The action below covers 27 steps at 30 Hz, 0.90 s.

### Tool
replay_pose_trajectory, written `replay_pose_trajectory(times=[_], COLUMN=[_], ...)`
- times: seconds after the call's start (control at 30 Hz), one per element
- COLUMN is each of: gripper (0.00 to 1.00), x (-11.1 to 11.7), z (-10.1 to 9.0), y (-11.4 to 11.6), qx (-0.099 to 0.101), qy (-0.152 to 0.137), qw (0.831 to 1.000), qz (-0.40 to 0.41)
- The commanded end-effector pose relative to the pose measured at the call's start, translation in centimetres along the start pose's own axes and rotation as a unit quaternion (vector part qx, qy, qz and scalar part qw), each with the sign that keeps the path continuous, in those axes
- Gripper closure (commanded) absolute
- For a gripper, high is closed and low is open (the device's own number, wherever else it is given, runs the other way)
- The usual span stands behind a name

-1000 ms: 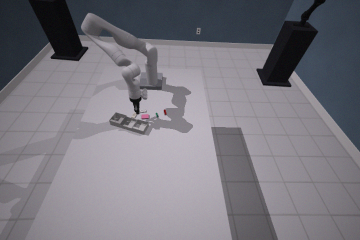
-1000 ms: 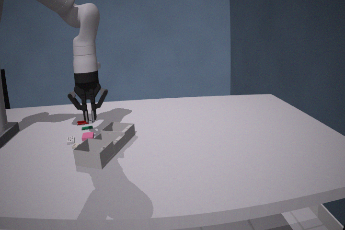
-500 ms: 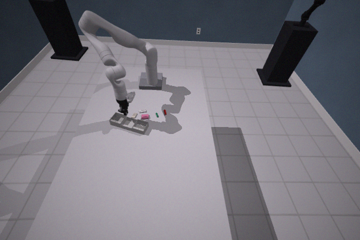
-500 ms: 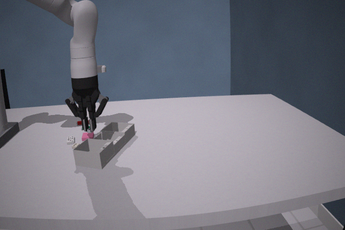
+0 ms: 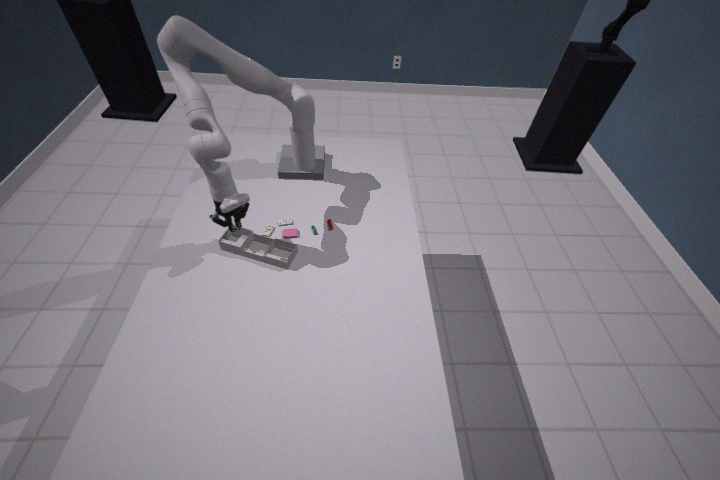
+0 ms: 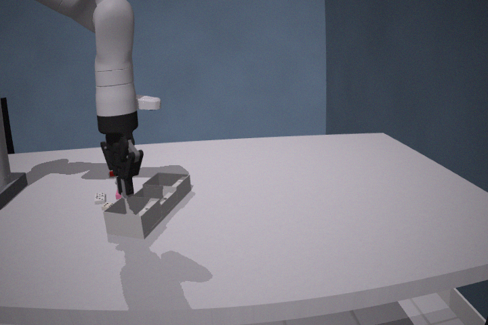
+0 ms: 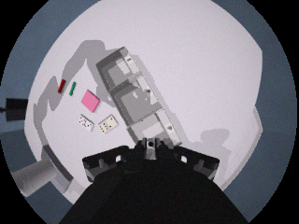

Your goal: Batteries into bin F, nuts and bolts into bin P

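A grey tray of three bins [image 5: 257, 247] lies on the table; it also shows in the exterior view [image 6: 148, 203] and the wrist view [image 7: 137, 100]. I cannot read the bin letters. My gripper [image 5: 233, 225] [image 6: 124, 192] hangs just over the tray's end bin nearest the arm's side. Its fingers are nearly closed on a small grey metal piece [image 7: 149, 145], a nut or a bolt; I cannot tell which. A red battery [image 5: 329, 224] and a green battery [image 5: 314, 229] lie on the table beyond the tray, also in the wrist view [image 7: 62, 86] [image 7: 73, 88].
A pink block [image 5: 290, 232] and two white dominoes [image 5: 285, 221] [image 5: 268, 230] lie close behind the tray. The arm's base [image 5: 301, 164] stands at the table's far end. Two black pillars stand on the floor off the table.
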<state>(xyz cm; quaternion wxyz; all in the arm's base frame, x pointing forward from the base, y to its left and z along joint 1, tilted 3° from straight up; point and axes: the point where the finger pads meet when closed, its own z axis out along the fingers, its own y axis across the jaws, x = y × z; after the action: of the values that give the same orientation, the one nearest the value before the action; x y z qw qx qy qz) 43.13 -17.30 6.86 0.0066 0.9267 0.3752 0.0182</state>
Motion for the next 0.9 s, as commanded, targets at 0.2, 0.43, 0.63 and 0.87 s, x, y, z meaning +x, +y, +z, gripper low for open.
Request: replay_pose_trajectory(times=[0.2,0.43,0.63,0.87], gripper=[0.87,0.87,0.87,0.87], x=[0.11,0.11,0.11,0.30], z=[-0.30,-0.30,-0.30,-0.30], y=[0.17,0.17,0.17,0.17], qx=[-0.007,-0.007,-0.007,-0.007], qy=[-0.001,0.000,0.001,0.001], qw=[0.979,0.946,0.887,0.868], qz=[0.203,0.324,0.462,0.497])
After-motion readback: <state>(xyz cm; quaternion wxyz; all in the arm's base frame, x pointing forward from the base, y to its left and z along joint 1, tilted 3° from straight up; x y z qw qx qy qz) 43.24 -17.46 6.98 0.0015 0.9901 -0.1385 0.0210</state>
